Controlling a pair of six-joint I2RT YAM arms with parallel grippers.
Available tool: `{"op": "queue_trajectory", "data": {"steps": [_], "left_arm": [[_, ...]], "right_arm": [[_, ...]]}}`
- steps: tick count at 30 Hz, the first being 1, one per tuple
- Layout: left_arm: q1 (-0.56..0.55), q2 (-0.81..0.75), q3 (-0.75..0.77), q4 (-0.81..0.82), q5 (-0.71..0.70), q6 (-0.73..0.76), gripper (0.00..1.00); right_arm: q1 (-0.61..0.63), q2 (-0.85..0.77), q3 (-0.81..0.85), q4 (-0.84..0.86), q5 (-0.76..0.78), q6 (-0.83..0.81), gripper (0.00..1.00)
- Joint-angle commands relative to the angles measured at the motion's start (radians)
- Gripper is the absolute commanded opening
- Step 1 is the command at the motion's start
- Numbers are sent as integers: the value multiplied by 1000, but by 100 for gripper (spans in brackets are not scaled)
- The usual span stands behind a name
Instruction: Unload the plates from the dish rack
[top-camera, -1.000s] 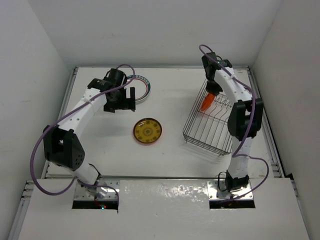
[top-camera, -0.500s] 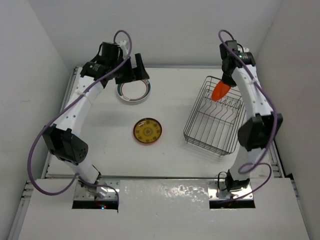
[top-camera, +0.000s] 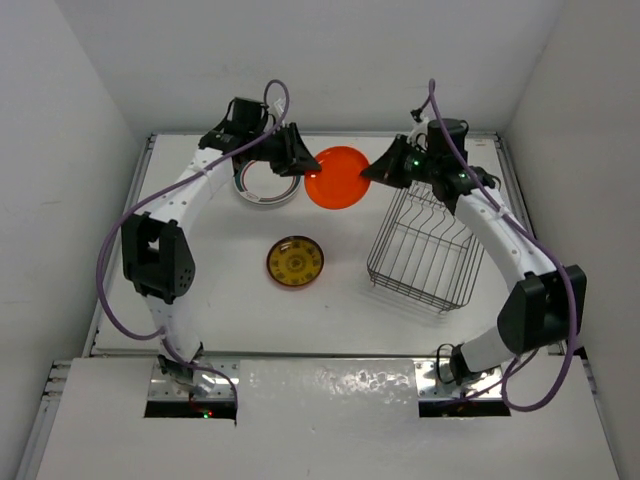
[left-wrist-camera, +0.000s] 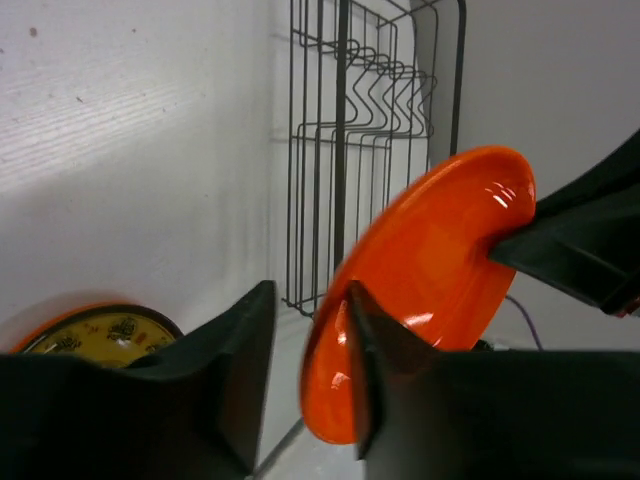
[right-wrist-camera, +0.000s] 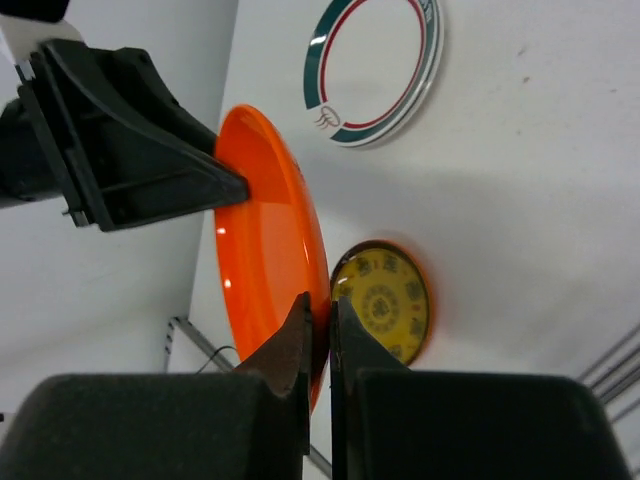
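Observation:
A plain orange plate (top-camera: 335, 177) hangs in the air over the back of the table, between my two grippers. My right gripper (top-camera: 378, 172) is shut on its right rim; the right wrist view shows the rim (right-wrist-camera: 265, 240) pinched between the jaws (right-wrist-camera: 320, 305). My left gripper (top-camera: 305, 165) is open and straddles the opposite rim. There one finger (left-wrist-camera: 360, 330) touches the plate (left-wrist-camera: 430, 270) and the other (left-wrist-camera: 245, 330) stands clear of it. The dark wire dish rack (top-camera: 425, 250) sits to the right with bare dividers.
A white plate with a green rim band (top-camera: 262, 188) lies at the back left, partly under my left arm. A yellow patterned plate with an orange rim (top-camera: 295, 262) lies mid-table. White walls close in the table at the back and on both sides.
My right arm lifted the orange plate out of the rack and carried it left. My left arm swung right from the white plate to the orange plate's rim, and its jaws narrowed.

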Motion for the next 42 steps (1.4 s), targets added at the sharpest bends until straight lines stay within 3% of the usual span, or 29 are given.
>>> {"op": "queue_trajectory", "data": {"steps": [1, 2, 3, 5, 7, 9, 10, 12, 15, 21, 22, 24, 25, 27, 32, 34, 38, 42], "left_arm": [[-3, -47, -47, 54, 39, 8, 26], [-1, -50, -54, 62, 45, 3, 7], [-1, -49, -59, 60, 45, 2, 1], [5, -52, -74, 52, 30, 6, 0], [13, -69, -100, 4, -46, 15, 0], [19, -104, -139, -56, -102, 38, 0], [19, -125, -204, -67, -161, 46, 0], [19, -214, -295, -60, -212, 58, 0], [17, -334, -470, -60, -306, 94, 0], [20, -422, -723, -32, -360, 132, 0], [20, -422, -738, -23, -370, 128, 5], [24, -419, -754, 0, -363, 121, 26], [22, -417, -755, 2, -380, 120, 48], [27, -419, -740, 5, -413, 118, 68], [66, -419, -658, -84, -511, 126, 85], [74, -429, -570, -142, -633, 137, 90], [77, -504, -417, -291, -887, 134, 96], [83, -664, -407, -311, -1132, 71, 100]], "right_arm": [[22, 8, 31, 247, -138, 121, 0], [23, 11, 28, 249, -129, 125, 0], [23, 15, 25, 246, -118, 127, 0], [23, 31, 28, 198, -86, 101, 0], [23, 39, 31, 73, -52, 51, 50], [19, 35, 42, -50, 31, -2, 59], [19, 31, 48, -104, 70, -38, 69], [19, 21, 63, -259, 193, -86, 99], [17, -16, 90, -394, 358, -178, 99], [3, -105, 24, -464, 381, -261, 99], [3, -114, 16, -472, 381, -267, 99], [3, -131, 11, -487, 370, -278, 99], [3, -151, 10, -494, 359, -289, 99], [2, -179, 20, -526, 358, -315, 99], [2, -246, 45, -612, 382, -352, 99], [2, -296, 48, -661, 408, -368, 99], [0, -395, 83, -789, 633, -463, 99], [2, -484, 142, -903, 868, -525, 99]]}}
